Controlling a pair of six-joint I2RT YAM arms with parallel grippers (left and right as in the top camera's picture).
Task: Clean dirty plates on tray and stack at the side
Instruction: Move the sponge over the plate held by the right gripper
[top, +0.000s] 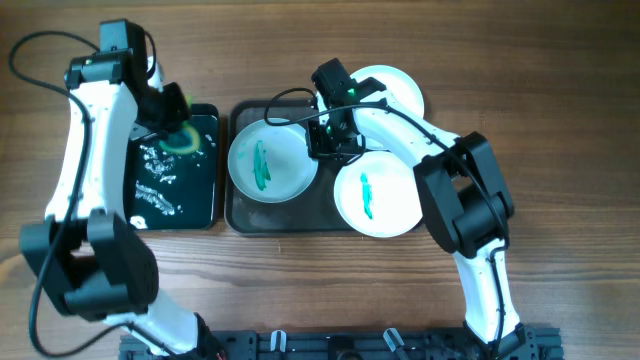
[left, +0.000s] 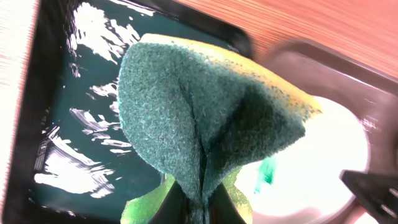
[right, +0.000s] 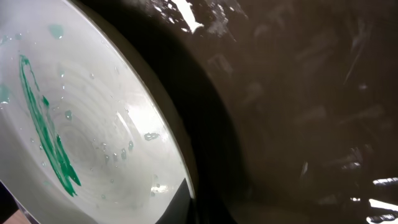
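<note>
Plates (top: 290, 150), three small white rounds, lie at the dark grey tray (top: 270, 215) on the wooden table (top: 560, 100). The left plate (top: 272, 185), streaked with teal, sits in the tray's left half; the right wrist view shows water beads on it and wet tray floor beside it. The second plate (top: 385, 200), also smeared, lies just right of it, reaching over the tray's near rim. The third plate (top: 402, 88) is at the far right, partly under the right arm (top: 460, 190). The right claw (top: 332, 140) is at the left plate's right rim; I cannot tell whether it grips. The left claw (top: 172, 122) pinches a folded green-yellow sponge (left: 205, 118) above the foam-streaked black tray (top: 175, 195).
</note>
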